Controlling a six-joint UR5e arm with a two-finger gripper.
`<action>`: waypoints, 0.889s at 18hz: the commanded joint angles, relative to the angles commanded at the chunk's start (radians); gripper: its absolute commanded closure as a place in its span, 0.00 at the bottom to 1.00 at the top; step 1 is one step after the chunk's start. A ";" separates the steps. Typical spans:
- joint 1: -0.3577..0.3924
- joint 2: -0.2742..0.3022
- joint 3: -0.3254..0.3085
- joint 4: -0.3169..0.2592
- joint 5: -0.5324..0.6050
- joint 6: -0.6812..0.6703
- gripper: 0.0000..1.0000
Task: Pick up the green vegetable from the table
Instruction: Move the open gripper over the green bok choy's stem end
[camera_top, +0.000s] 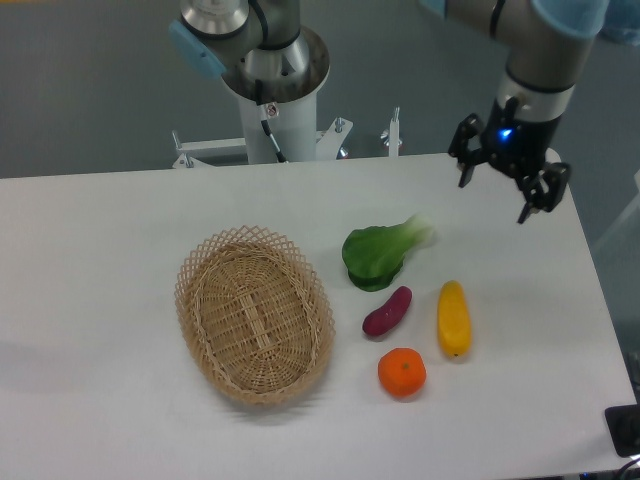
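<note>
Table (120, 250): white top, fills most of the frame from the left edge to the right, rounded corner at upper right.

Arm base (270, 90): grey column at upper centre, behind the table's far edge.

Wicker basket (254, 313): oval, left of centre, lying flat on the table, nothing visible inside it.

Gripper (496, 196): upper right of the frame, hanging above the table's far right area, blue light lit on its body. Fingers spread apart, nothing between them. It sits well apart from the produce, up and to the right of it.

Green vegetable (380, 253): just right of centre, on the table, dark leaves toward lower left, pale stalk end pointing to upper right. Near the basket's right rim but not touching it.

Yellow vegetable (453, 317): oblong, lower right of the green vegetable, lying nearly upright in the frame.

Purple eggplant (387, 311): small, slanted, just below the green leaves; whether they touch I cannot tell.

Orange (402, 372): round, below the eggplant, near the yellow vegetable's lower end.
</note>
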 joint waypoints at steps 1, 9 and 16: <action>-0.002 -0.006 -0.032 0.003 0.021 0.002 0.00; -0.005 -0.026 -0.201 0.145 0.061 0.113 0.00; -0.009 -0.022 -0.360 0.302 0.186 0.199 0.00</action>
